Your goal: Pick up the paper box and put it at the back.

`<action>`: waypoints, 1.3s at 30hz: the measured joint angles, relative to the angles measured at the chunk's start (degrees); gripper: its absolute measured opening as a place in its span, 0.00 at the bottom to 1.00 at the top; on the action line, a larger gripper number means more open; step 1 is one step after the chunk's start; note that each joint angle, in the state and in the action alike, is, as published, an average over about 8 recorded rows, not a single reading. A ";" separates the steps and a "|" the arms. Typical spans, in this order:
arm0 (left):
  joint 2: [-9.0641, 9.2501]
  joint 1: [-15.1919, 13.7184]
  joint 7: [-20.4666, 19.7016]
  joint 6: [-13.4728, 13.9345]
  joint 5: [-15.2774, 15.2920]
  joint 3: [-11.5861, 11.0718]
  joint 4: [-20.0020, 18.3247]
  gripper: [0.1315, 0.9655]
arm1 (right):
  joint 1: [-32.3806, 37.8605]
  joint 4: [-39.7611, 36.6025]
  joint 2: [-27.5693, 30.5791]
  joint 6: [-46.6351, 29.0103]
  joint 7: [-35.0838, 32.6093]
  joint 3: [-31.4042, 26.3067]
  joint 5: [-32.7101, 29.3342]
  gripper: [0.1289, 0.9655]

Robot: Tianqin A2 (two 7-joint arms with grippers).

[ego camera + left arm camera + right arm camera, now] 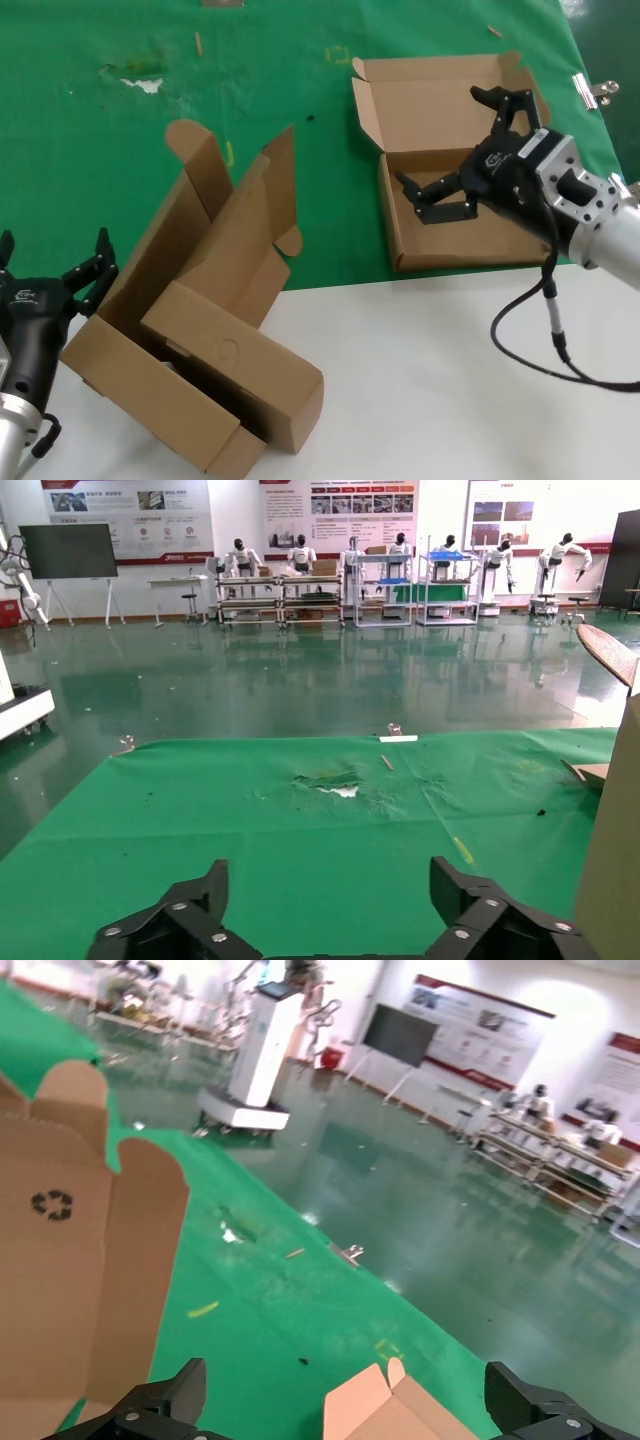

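— What were the right gripper's fingers (413, 190) doing?

— They were spread wide and held nothing. The right gripper (455, 150) hung over the paper box (455, 165), one finger low above the tray's left part, the other up by the raised lid (432, 97). Whether either finger touched the cardboard could not be told.

— And where was that box?

— On the green fabric (100, 150) at the right, its near wall just beyond the edge of the white tabletop (430, 380). The lid stood open on the far side with its ear flaps out. No contents showed in the visible part of the tray; the gripper hid the rest.

— The left side?

— The left gripper (50, 265) sat at the near left corner, fingers apart, empty, beside the two other cardboard boxes (200, 330). Those lay nested at an angle, straddling the fabric and tabletop, tall lids up. The inner box's closed side showed a faint round mark.

— Anything else on the fabric?

— A torn whitish patch (143, 80) at the far left, and a metal clip (592, 90) on the right edge.
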 joint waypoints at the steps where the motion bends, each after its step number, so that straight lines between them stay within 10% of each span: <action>1: 0.00 0.00 0.00 0.00 0.00 0.00 0.00 0.58 | -0.64 0.21 -0.32 0.76 -0.19 0.22 0.50 1.00; 16: 0.00 0.00 0.02 0.00 0.00 0.00 0.00 0.91 | -10.57 3.41 -5.20 12.53 -3.10 3.61 8.26 1.00; 39: 0.00 0.00 0.01 0.00 0.00 0.00 0.00 1.00 | -23.63 7.64 -11.63 28.07 -6.95 8.08 18.50 1.00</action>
